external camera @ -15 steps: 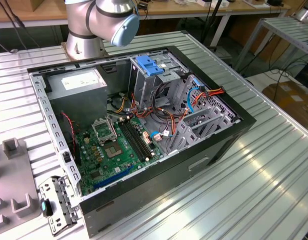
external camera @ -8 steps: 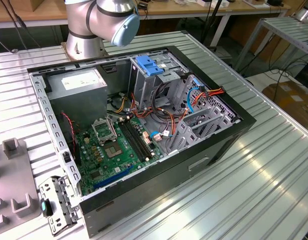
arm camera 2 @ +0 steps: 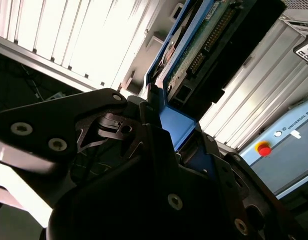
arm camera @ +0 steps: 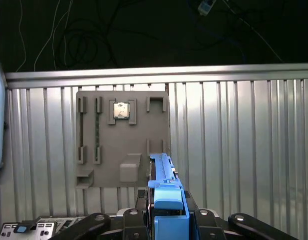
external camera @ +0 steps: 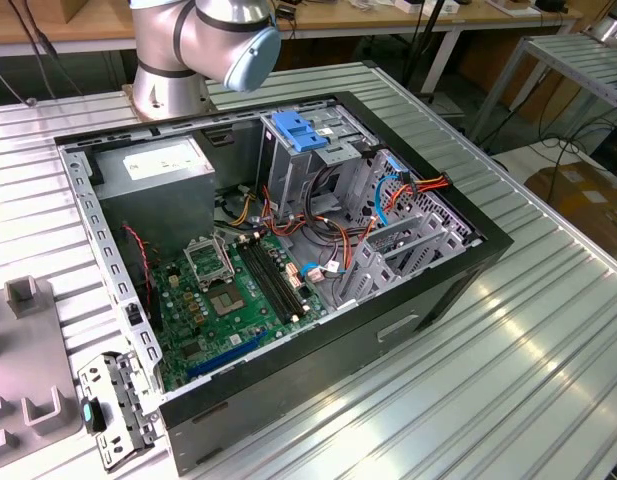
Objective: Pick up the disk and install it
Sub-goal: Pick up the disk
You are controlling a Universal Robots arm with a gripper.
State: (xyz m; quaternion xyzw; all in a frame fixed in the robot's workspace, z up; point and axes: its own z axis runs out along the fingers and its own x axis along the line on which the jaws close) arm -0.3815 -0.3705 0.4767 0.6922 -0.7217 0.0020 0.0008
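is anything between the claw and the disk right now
Nothing visible does. In the second wrist view the claw is shut directly on one end of the disk, with no other object between them.

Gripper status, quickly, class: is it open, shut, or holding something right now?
Gripper: shut on the disk, clamped at its blue rail end.
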